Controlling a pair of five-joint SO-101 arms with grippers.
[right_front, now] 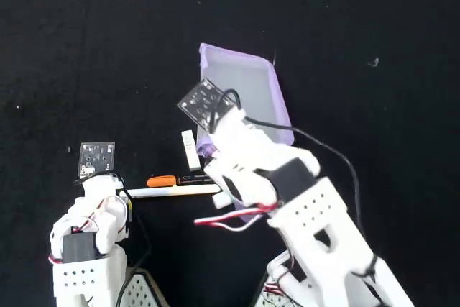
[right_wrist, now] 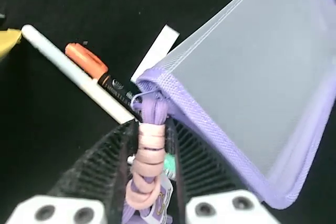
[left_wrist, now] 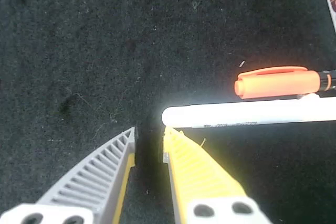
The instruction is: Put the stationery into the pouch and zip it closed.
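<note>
The white pen (left_wrist: 247, 115) lies on the bench (right_front: 374, 34) with its long axis running left to right. Its left end sits right at the tip of the left arm's jaws, which stand slightly parted and hold nothing. The orange marker (left_wrist: 278, 82) lies parallel, just on its far side. To the right, the right arm's jaws are clenched on the pull tab (right_wrist: 150, 145) of the purple pouch (right_wrist: 252, 77). The left arm is nearer the pen, so that pickup likely falls to it.

On the table (right_front: 388, 141), the marker (right_front: 164, 180) lies just behind the pen (right_front: 180, 191), with a strip (right_front: 188, 150) beyond both. The pouch (right_front: 248, 91) lies to their right, its zipper pull (right_wrist: 151, 156) between the right gripper's (right_wrist: 152, 128) fingers. The left gripper (left_wrist: 149, 134) sits at the pen's left end.
</note>
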